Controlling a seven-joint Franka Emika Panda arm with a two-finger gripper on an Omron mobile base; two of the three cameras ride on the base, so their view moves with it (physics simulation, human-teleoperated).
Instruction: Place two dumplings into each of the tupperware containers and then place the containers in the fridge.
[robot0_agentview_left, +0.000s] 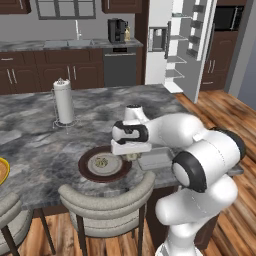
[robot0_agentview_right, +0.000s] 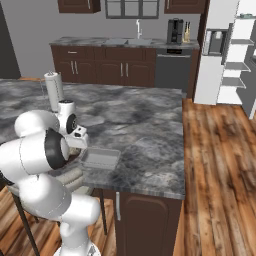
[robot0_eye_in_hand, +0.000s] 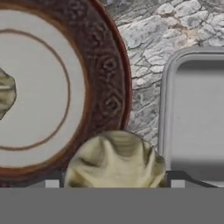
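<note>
A beige wrinkled dumpling (robot0_eye_in_hand: 114, 159) sits between my gripper's (robot0_eye_in_hand: 114, 183) two finger tips, which close on its sides. It hangs over the edge of the dark brown plate (robot0_eye_in_hand: 107, 83), beside the clear greyish tupperware container (robot0_eye_in_hand: 197, 109). A second dumpling (robot0_eye_in_hand: 5, 92) lies on the plate's pale centre. From the left base view, the gripper (robot0_agentview_left: 132, 156) hovers between the plate (robot0_agentview_left: 86, 169) and the container (robot0_agentview_left: 156, 161) near the island's front edge. The fridge (robot0_agentview_left: 167, 40) stands open at the back right, its white shelves showing.
A paper towel holder (robot0_agentview_left: 63, 102) stands on the island behind the plate. A grey chair (robot0_agentview_left: 107, 202) is tucked under the front edge. A yellow plate (robot0_agentview_left: 2, 171) pokes in at the far left. Wood floor (robot0_agentview_right: 220, 165) runs from the island towards the fridge.
</note>
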